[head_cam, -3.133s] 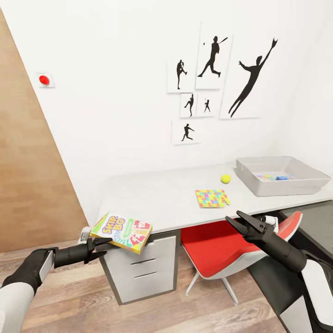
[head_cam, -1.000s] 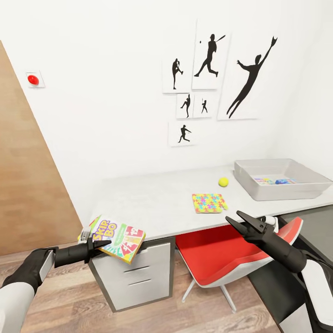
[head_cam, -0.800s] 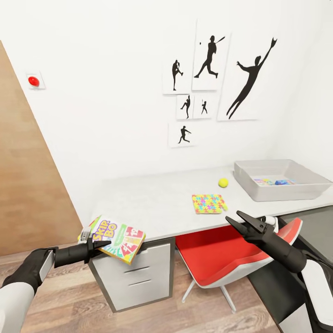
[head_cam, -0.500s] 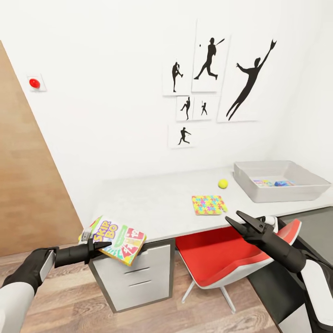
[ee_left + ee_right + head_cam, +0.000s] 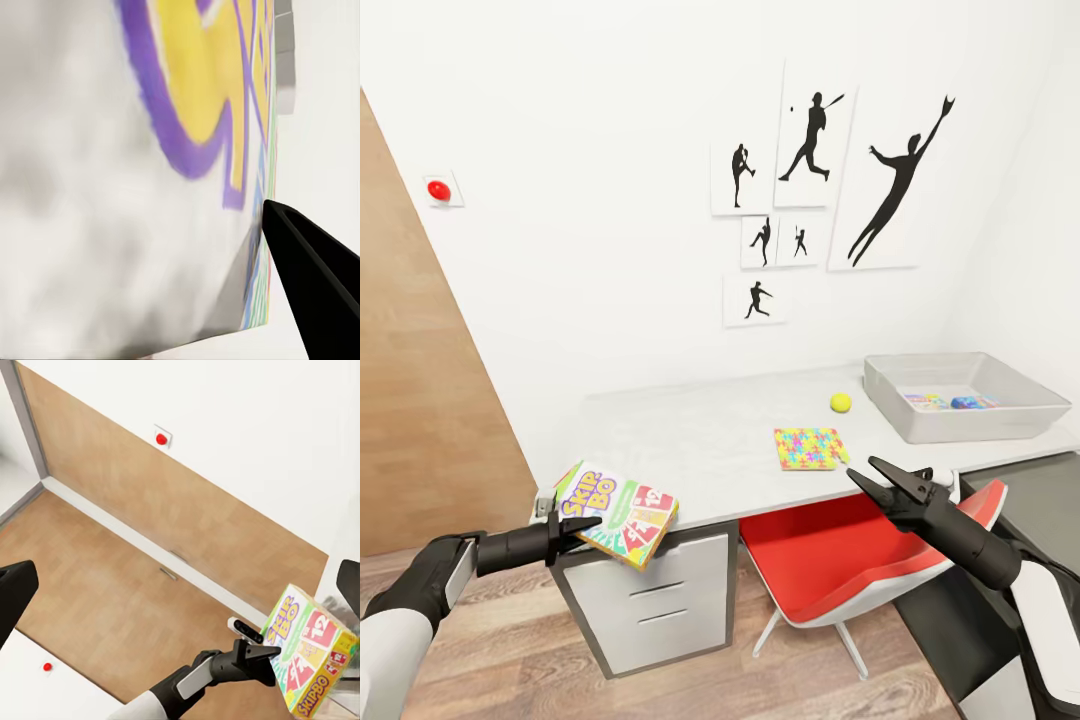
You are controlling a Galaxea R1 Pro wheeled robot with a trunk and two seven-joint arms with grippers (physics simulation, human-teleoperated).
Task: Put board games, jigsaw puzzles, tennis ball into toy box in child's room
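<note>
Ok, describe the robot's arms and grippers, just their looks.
Both arms are alike: white shells nearer the body, then matte black forearms and wrists. The left gripper and right gripper each end in two slim, black, pointed fingers, like a beak. A small white-and-grey block sits by each wrist. No cables or printed markings are visible.

The head camera looks forward and down from above both arms onto the counter [image 5: 700, 440] and the white wall behind it. The left wrist camera sits pressed close against the Skip-Bo box [image 5: 172, 112]. The right wrist camera faces the wood doors and white wall, sharing that Skip-Bo box and the left pincer [image 5: 264, 661] holding it.
</note>
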